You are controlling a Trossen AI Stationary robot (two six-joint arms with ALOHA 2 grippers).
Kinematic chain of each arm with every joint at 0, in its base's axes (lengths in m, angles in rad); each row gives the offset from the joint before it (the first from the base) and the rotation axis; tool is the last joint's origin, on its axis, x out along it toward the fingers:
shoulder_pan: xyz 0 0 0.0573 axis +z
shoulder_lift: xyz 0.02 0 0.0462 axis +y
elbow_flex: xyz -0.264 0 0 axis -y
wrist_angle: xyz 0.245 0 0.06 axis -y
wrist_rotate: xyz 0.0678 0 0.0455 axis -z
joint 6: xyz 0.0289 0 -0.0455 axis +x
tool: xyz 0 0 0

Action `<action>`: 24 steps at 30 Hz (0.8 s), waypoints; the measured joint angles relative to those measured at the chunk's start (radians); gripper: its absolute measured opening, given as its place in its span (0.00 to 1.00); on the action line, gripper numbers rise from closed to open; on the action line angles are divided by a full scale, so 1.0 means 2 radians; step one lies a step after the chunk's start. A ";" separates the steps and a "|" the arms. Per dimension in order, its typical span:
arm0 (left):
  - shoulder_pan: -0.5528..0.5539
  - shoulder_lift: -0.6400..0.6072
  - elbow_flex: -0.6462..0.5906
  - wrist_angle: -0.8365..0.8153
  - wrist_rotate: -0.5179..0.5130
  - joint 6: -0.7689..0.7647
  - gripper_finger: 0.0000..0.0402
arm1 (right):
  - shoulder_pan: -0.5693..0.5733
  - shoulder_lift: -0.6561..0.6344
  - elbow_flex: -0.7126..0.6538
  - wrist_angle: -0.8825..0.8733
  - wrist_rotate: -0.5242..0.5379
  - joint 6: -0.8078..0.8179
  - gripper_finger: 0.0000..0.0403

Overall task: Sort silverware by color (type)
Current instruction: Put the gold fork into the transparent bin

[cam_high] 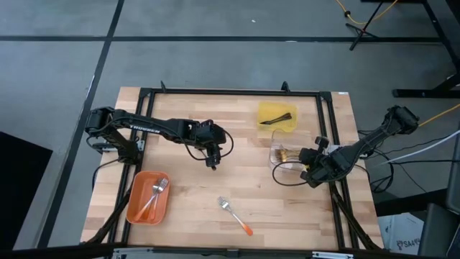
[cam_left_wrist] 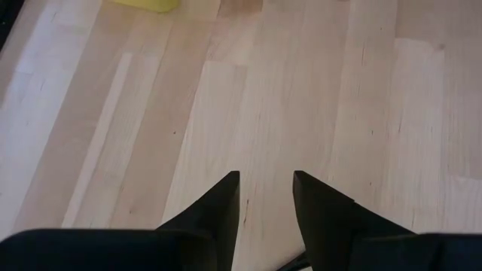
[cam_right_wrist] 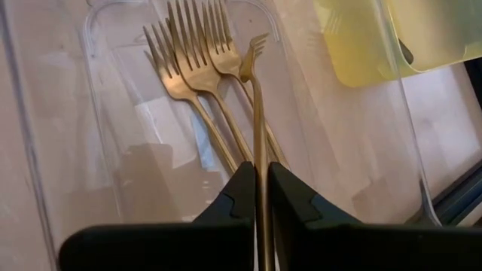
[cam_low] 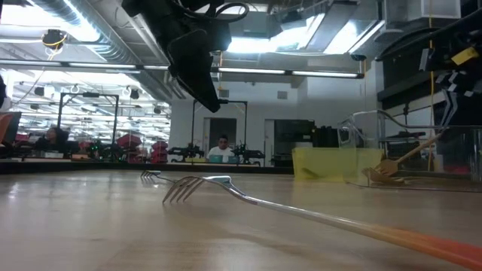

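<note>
My right gripper [cam_right_wrist: 261, 179] is shut on a gold fork [cam_right_wrist: 258, 113] over the clear tray [cam_right_wrist: 68, 143] at the table's right side. Three more gold forks [cam_right_wrist: 197, 75] lie flat on that tray's floor. A dark utensil [cam_high: 277, 118] lies in the yellow tray [cam_high: 266, 126]. In the orange tray [cam_high: 136, 210] at the near left lie two silver forks with orange handles [cam_high: 154, 194]. Another such fork [cam_high: 235, 215] lies flat on the bare wood near the front edge. My left gripper [cam_high: 213, 164] hangs open above the table's middle, with nothing between its fingers [cam_left_wrist: 226, 197]. My right gripper pinches the gold fork's thin handle [cam_right_wrist: 260, 162] between its two fingers. The fork runs along the fingers, turned on edge, its tines [cam_right_wrist: 254, 47] pointing away, slanting down into the clear tray. Whether the tines rest on the forks below, I cannot tell.
The yellow tray [cam_right_wrist: 361, 45] stands just beyond the clear tray. A black frame rail [cam_high: 338, 144] runs along the table's right side beside my right arm. Bare wood [cam_high: 215, 115] lies between the trays.
</note>
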 joint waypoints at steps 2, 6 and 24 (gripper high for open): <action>0.000 0.000 0.000 0.000 0.000 0.000 0.29 | 0.000 0.000 0.000 0.000 0.000 0.000 0.03; 0.000 0.000 0.000 0.000 0.000 0.000 0.29 | 0.000 0.000 0.000 0.000 0.000 0.000 0.03; 0.000 0.000 0.000 0.000 0.000 0.000 0.29 | 0.000 0.000 0.000 0.001 -0.013 0.000 0.03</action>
